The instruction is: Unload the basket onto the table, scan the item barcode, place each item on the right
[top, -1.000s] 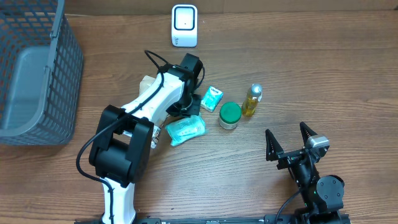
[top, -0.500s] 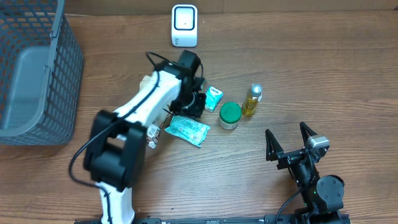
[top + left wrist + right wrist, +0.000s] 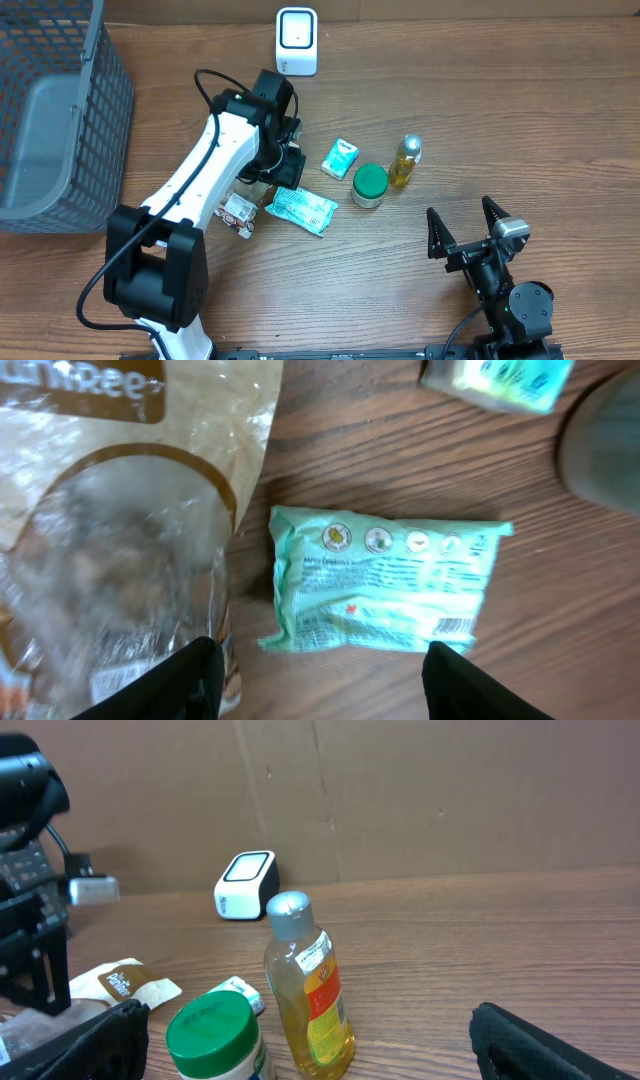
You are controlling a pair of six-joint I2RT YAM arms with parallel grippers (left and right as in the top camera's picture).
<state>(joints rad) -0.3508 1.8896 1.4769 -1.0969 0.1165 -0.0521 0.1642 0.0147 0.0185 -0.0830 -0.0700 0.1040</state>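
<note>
The white barcode scanner (image 3: 297,41) stands at the far edge of the wooden table (image 3: 520,110), and I tell every place from it. The left gripper (image 3: 283,165) hangs in front of the scanner, a bit to its left. Its two fingers (image 3: 195,682) are spread wide, with nothing between them. The mint-green packet (image 3: 301,210) lies flat on the table just past the gripper, further from the scanner, and no finger holds it. I can see a small barcode near one corner of its top side. A clear snack bag with a brown label (image 3: 100,510) lies just beside the packet, on its left. A small teal box (image 3: 341,158), a jar with a green lid (image 3: 370,185) and a yellow bottle (image 3: 405,162) sit in front of the scanner and off to its right. A grey basket (image 3: 60,110) stands well to the scanner's left. The right gripper (image 3: 466,228) waits far from the scanner, at the near right, wide open and empty.
</note>
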